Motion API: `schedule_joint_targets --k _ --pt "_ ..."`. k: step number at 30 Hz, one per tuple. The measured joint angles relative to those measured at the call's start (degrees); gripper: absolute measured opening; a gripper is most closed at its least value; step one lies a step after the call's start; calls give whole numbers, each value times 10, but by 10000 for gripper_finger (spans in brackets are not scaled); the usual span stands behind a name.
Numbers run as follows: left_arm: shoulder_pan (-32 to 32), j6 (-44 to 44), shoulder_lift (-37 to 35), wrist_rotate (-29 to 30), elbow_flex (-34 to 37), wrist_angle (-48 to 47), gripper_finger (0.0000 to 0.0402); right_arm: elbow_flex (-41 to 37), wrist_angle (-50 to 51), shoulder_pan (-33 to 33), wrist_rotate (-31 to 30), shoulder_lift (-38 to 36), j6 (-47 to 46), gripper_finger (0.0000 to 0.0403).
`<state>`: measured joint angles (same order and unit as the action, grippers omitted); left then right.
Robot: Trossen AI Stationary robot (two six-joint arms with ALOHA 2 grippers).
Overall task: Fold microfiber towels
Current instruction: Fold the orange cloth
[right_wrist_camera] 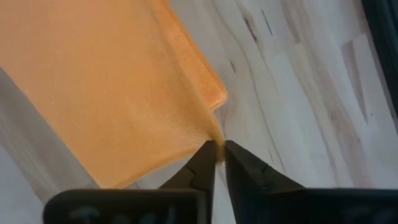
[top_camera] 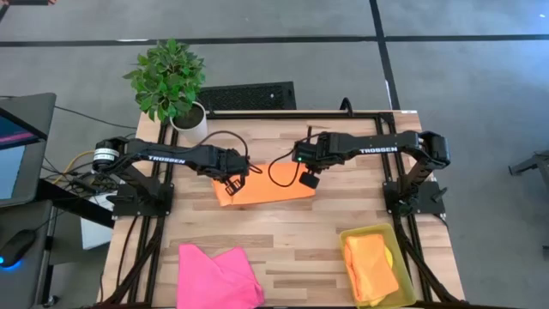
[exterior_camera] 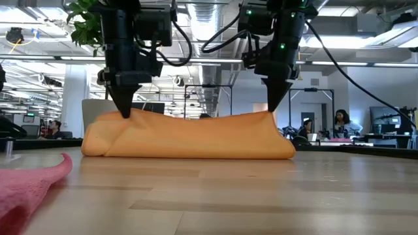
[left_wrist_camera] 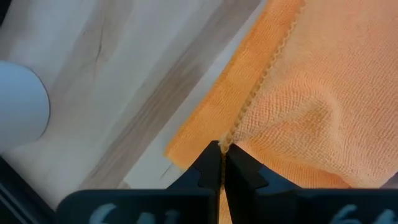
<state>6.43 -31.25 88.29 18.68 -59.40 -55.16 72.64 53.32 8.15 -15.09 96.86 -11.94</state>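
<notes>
High view shows the soft orange microfiber towel (top_camera: 262,190) folded mid-tabletop (top_camera: 300,236), each far corner pinched: left claw (top_camera: 233,182) clamped tight, right claw (top_camera: 307,179) narrowly parted on the cloth. Fold step looks finished; next likely calls for release
</notes>
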Motion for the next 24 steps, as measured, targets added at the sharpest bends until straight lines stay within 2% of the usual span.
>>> schedule_joint_targets --k 5,15,17,19,21,24 --pt "4 4 0 -2 0 9 22 0 -1 7 0 0 0 82" --pt "4 37 0 -3 0 10 124 0 -1 7 2 0 -1 172" --pt "4 51 0 -28 0 7 134 0 2 7 9 -3 -8 186" --pt "2 52 0 -67 0 4 140 0 2 7 39 -6 -12 195" --pt "-10 67 0 -103 0 5 141 0 8 7 94 -6 -12 202" --pt "-48 119 -1 -126 0 5 142 0 20 5 182 -6 -11 205"
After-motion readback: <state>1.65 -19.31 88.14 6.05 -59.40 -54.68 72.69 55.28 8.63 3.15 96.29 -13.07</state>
